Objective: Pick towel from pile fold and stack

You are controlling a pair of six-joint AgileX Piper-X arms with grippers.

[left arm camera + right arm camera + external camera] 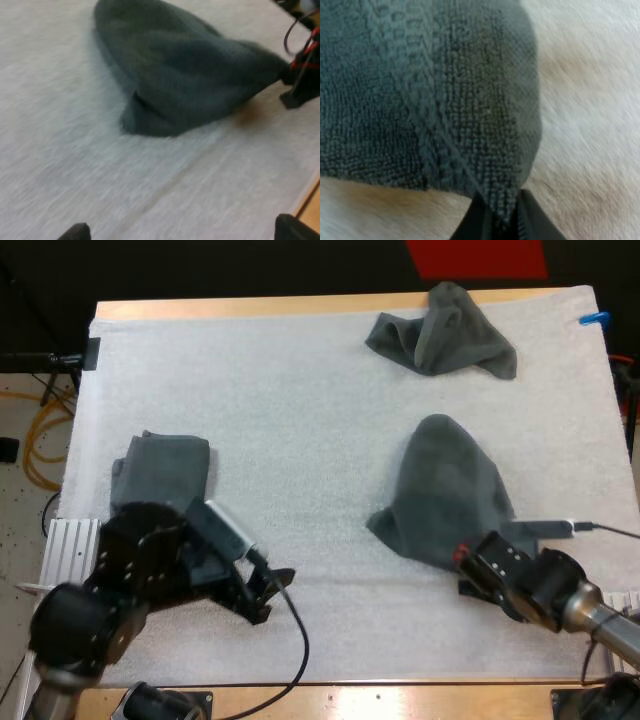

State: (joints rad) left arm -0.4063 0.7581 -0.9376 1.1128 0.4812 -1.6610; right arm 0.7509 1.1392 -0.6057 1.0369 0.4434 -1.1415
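A dark grey-green towel (445, 490) lies humped on the white mat (300, 410), right of centre. My right gripper (468, 565) is at its near corner, and the right wrist view has the black fingers (527, 220) shut on that towel corner (502, 202). My left gripper (268, 592) hovers high over bare mat to the left of this towel, open, its fingertips (75, 232) wide apart with nothing between them. From the left wrist view the same towel (190, 85) rises ahead, with the right gripper (300, 85) at its edge. A folded towel (160, 475) sits at the mat's left side.
A crumpled towel (440, 335) lies at the far right of the mat. The table's wooden front edge (400, 698) runs close behind both arms. Bare mat stretches between the folded towel and the held one.
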